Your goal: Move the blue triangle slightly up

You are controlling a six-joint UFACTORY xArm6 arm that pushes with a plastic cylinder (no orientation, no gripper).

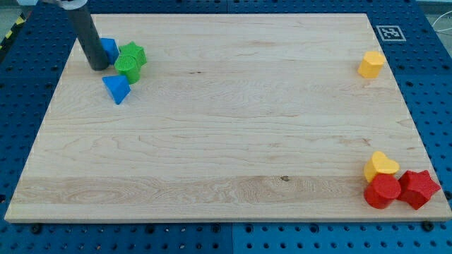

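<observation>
Nearest us, by the board's bottom-right corner, sat a red cylinder [382, 191], a red star [419, 189] and a yellow heart [381, 166], touching. We found the blue triangle [116, 88] near the pale wooden board's [226, 127] top-left corner, below two green blocks [131, 61]. Our fingerless rod's tip [98, 68] rested just above-left, fronting a blue cube [109, 49]. A yellow block [371, 63] stood alone at the right edge.

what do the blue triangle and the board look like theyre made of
Blue triangle: probably moulded plastic, a matte, evenly coloured surface with crisp edges and no grain.
Board: looks like pale wood, with grain lines running across and a small dark knot, smooth unglossy finish.
</observation>
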